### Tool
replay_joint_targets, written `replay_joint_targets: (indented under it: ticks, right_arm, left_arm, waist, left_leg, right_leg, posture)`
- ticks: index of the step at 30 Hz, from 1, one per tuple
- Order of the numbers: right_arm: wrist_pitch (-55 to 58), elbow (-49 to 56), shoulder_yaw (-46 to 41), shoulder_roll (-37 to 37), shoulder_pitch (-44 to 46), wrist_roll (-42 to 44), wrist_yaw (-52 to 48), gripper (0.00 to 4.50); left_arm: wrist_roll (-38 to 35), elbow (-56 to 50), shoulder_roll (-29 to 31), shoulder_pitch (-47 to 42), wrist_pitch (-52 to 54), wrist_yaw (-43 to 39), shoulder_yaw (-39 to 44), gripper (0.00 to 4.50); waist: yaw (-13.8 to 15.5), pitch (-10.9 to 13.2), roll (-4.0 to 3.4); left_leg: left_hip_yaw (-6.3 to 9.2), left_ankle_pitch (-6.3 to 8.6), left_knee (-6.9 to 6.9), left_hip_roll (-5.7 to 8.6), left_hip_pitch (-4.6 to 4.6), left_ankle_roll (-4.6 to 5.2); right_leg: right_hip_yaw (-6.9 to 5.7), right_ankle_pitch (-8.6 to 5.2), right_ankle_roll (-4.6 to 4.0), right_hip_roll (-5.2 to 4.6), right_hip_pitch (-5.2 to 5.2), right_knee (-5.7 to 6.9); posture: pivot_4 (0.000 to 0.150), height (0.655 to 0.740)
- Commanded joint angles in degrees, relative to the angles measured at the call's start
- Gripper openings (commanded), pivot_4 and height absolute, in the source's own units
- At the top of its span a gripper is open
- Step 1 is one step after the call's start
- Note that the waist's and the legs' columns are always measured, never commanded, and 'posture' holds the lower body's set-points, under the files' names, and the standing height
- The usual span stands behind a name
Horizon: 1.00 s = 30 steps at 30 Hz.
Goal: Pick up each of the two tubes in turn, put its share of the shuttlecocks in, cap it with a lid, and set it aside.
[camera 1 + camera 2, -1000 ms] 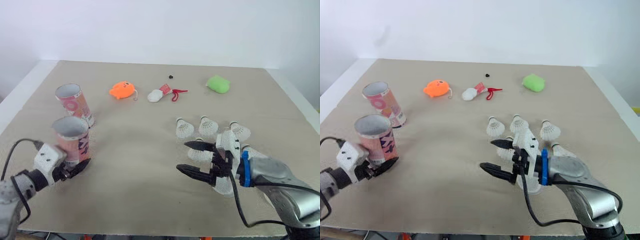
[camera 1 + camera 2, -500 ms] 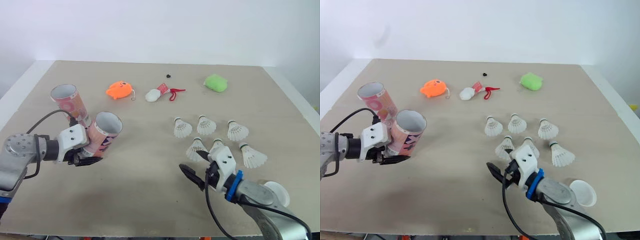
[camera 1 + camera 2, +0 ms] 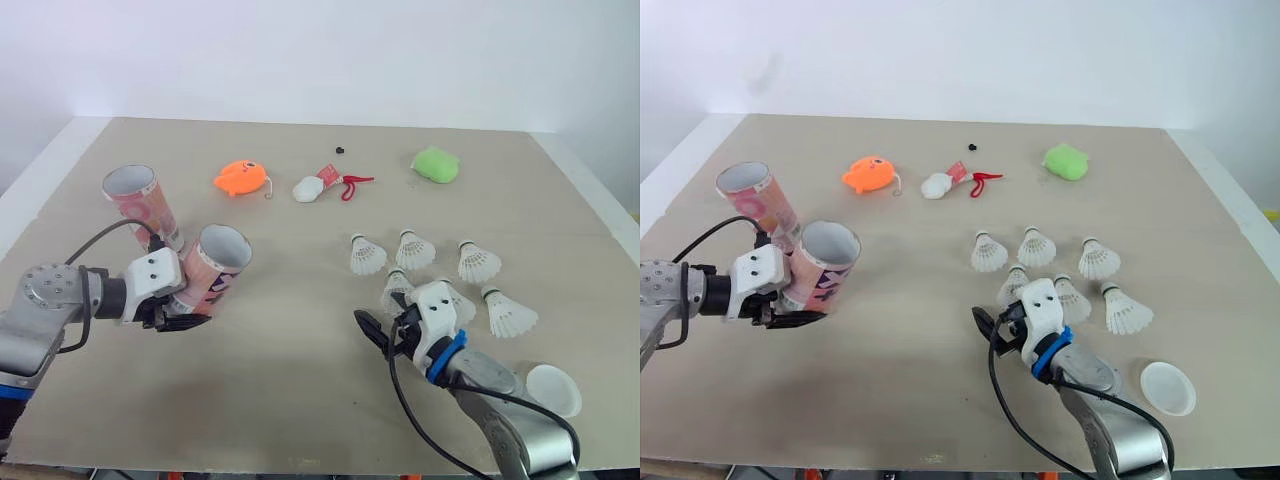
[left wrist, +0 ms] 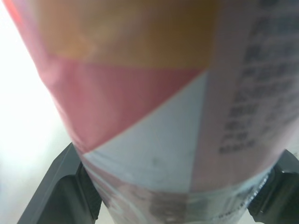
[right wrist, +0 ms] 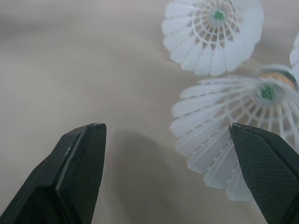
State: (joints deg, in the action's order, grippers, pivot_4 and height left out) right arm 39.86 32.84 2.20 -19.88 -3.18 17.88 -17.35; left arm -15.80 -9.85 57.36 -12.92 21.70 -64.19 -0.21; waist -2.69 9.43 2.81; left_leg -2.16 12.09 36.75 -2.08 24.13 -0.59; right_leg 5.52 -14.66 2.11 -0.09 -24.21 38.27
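Note:
My left gripper (image 3: 183, 312) is shut on a pink tube (image 3: 212, 268), held tilted with its open mouth up and to the right; up close the tube (image 4: 154, 116) sits between both fingers. A second pink tube (image 3: 140, 204) stands upright behind it on the table. Several white shuttlecocks (image 3: 414, 250) lie at the right of the middle. My right gripper (image 3: 383, 324) is open, low over the table at the near-left edge of that group; in the right wrist view the nearest shuttlecock (image 5: 229, 114) lies beside one finger (image 5: 261, 163). A white lid (image 3: 553, 390) lies at the front right.
An orange fish toy (image 3: 242, 179), a white and red item (image 3: 322, 186), a small black bit (image 3: 341, 151) and a green lump (image 3: 436, 166) lie along the back of the table. The table's left edge (image 3: 40, 190) runs close to the upright tube.
My left gripper has carried its tube right and tilted it from upright. My right gripper has moved from over the shuttlecocks to their near-left edge, uncovering the lid.

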Motion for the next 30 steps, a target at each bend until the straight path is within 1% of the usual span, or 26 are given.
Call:
replay_joint_targets:
  ticks: [1,15,26,30]
  right_arm:
    - [0.48,0.65,-1.41,0.63,0.96,1.02,0.36,4.50]
    - [1.17,-0.42,-2.70,1.57,1.03,1.46,0.50,4.50]
    - [3.19,0.26,-4.53,5.17,2.67,0.87,6.08,4.50]
    - [3.34,0.17,-4.59,6.42,3.37,1.30,7.16,4.50]
  left_arm:
    - [-0.85,-2.52,0.14,0.33,0.63,0.56,2.24,3.47]
    - [-1.44,-4.12,0.01,0.91,2.12,1.83,2.57,3.47]
    - [-1.29,-3.21,-0.59,-0.85,2.31,1.33,1.58,3.47]
    - [-1.23,-3.06,-0.80,-1.22,2.42,1.19,1.36,3.47]
  waist:
    - [0.00,0.00,0.00]
    - [-0.01,0.00,0.00]
    - [-0.02,0.00,-0.01]
    - [-0.02,0.00,-0.01]
  left_leg:
    - [0.01,0.00,0.02,0.00,0.00,0.00]
    - [0.01,-0.02,0.18,-0.01,-0.01,0.02]
    - [0.00,-0.04,0.71,-0.01,-0.03,0.05]
    - [0.00,-0.11,0.72,-0.01,-0.03,0.11]
  right_leg:
    - [0.00,0.01,0.01,0.00,0.00,0.00]
    - [-0.04,0.05,0.03,0.01,0.01,0.13]
    - [-0.02,0.05,0.05,0.01,0.00,0.69]
    - [-0.03,0.09,0.03,0.01,0.00,0.72]
  posture:
    - [0.150,0.7400]
    - [0.150,0.7400]
    - [0.150,0.7400]
    - [0.150,0.7400]
